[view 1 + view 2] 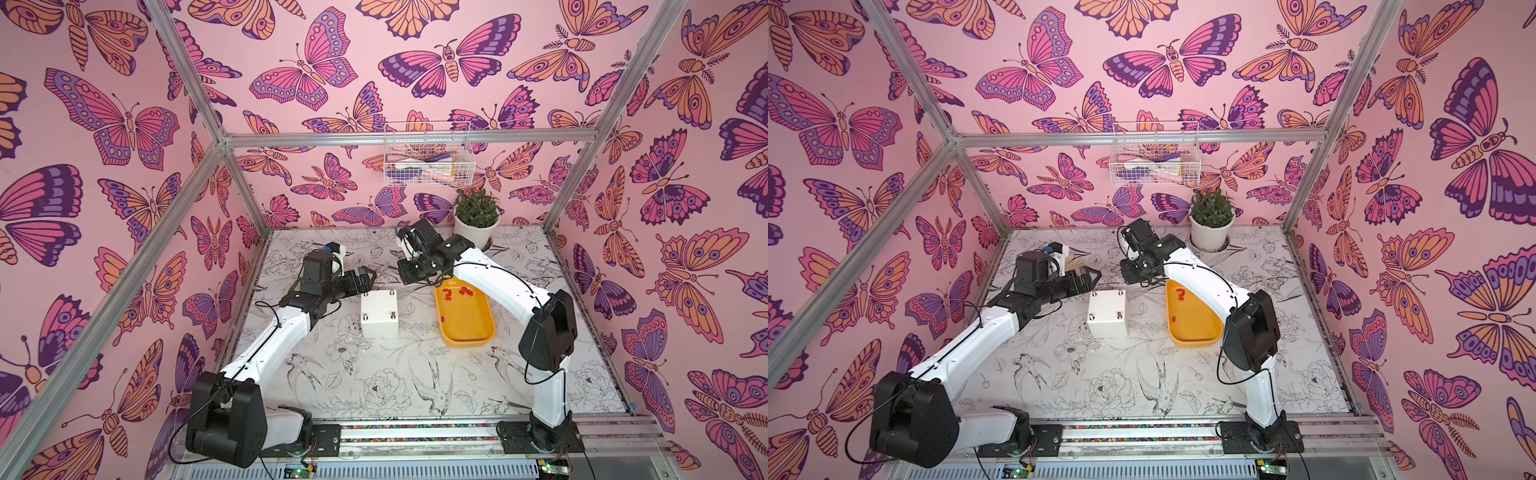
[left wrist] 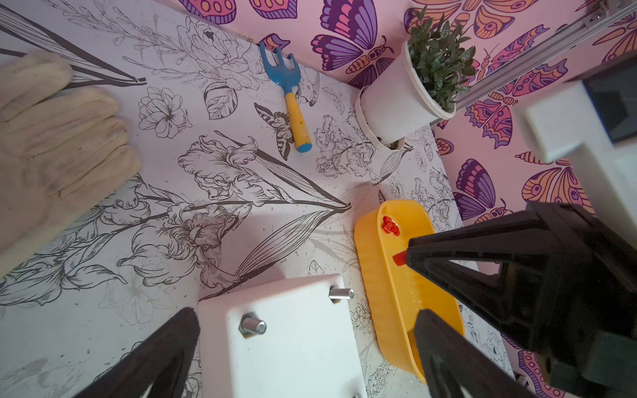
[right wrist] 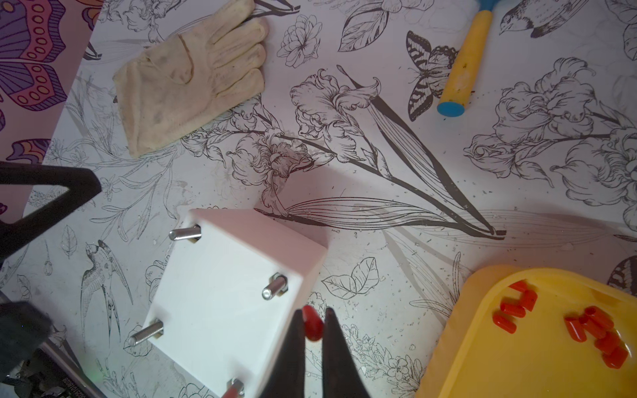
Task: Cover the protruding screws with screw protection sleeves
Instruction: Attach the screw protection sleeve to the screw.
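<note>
**Sleeve placement, approach stage.** A single red screw protection sleeve [image 3: 312,324] is pinched between the nearly closed fingers of the right tool [image 3: 313,314]. This tool is held above the bench [image 1: 374,374], just off the far right corner of the white box [image 1: 379,322], between the box and the yellow tray [image 1: 465,343]. The left tool [image 1: 365,279] is spread wide and empty at the far left of the box. Spare sleeves [image 3: 593,324] are heaped at the far end of the tray. Four protruding screws [image 3: 275,287] stand at the top corners of the box. The near right screw [image 1: 391,314] shows red in both top views and is judged to be covered already; the other three are bare.

For a clean fit, the open end of the sleeve should be lined up with the axis of the nearest bare stud and pushed straight down. Any tilt is likely to buckle the soft tube or flick it out of the grip. The box looks light and may need to be steadied by the left tool.

Which end of the sleeve is open cannot be made out. In the top views the fingertips of the right tool are hidden under its wrist. In the right wrist view the fourth stud is cut off at the frame edge.
</note>
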Controlling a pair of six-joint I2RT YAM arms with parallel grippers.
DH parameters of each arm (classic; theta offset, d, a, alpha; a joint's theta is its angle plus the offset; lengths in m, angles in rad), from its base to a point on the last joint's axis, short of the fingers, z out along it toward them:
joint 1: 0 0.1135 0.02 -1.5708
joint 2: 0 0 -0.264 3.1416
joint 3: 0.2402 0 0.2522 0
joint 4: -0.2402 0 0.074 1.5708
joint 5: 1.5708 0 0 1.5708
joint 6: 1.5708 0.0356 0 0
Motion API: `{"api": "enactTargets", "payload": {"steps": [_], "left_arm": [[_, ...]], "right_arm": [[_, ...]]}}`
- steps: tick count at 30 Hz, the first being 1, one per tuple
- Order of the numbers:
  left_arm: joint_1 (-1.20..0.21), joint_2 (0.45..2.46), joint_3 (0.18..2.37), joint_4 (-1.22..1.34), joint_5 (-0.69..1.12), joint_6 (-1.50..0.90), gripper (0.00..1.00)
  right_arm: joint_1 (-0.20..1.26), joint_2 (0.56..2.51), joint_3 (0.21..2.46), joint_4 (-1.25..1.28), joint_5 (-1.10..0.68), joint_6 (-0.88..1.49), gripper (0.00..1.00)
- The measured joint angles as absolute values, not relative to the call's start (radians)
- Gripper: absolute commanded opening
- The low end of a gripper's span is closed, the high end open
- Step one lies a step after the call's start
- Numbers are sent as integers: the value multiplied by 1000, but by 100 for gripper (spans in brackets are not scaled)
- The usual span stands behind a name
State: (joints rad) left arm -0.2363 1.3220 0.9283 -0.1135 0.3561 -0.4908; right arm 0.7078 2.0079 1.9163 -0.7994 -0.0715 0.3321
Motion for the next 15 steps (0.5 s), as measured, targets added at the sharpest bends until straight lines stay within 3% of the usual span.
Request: {"api": "enactTargets", "payload": {"steps": [15], "left_arm": [[-229, 1344, 928, -98, 376, -490, 100]], "right_arm": [[718, 2036, 1946, -804, -91, 332, 13]]}}
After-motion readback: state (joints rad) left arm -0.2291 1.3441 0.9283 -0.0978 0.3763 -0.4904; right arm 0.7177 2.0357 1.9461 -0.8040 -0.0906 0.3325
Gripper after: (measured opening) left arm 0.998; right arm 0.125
